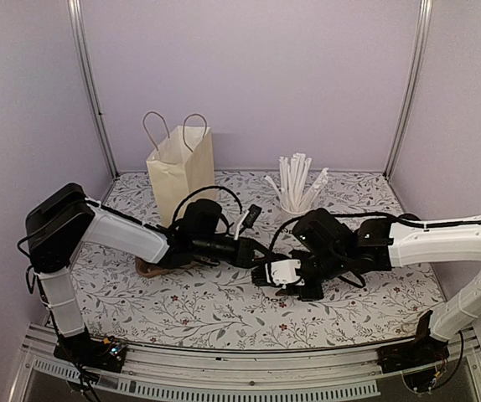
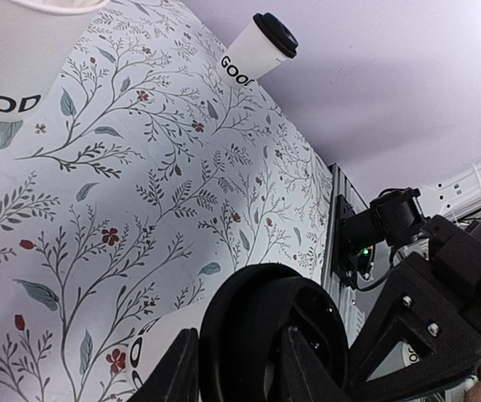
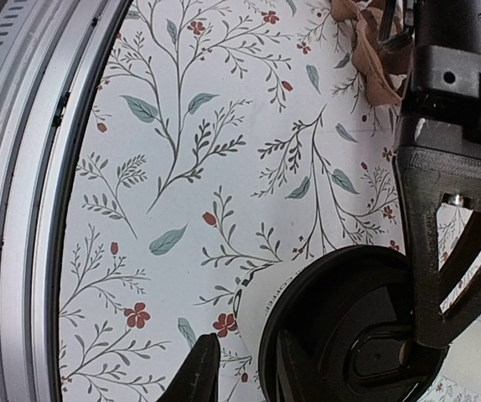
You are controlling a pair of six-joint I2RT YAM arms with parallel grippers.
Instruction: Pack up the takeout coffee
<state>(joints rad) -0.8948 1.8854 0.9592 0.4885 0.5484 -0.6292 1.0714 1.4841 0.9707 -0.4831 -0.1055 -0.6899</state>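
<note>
takeout coffee between left pincer, right pincer — both seemingly clamped on it

I had open tabletop along the lower middle. The paper bag and straw cup blocked the upper middle. The left arm and right arm met over the takeout coffee at centre.

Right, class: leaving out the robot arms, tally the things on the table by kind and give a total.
Lidded coffee cups: 2, the near cup and the far cup
Cup of straws: 1
Paper bag: 1
Brown cup carrier: 1
Total: 5
</note>
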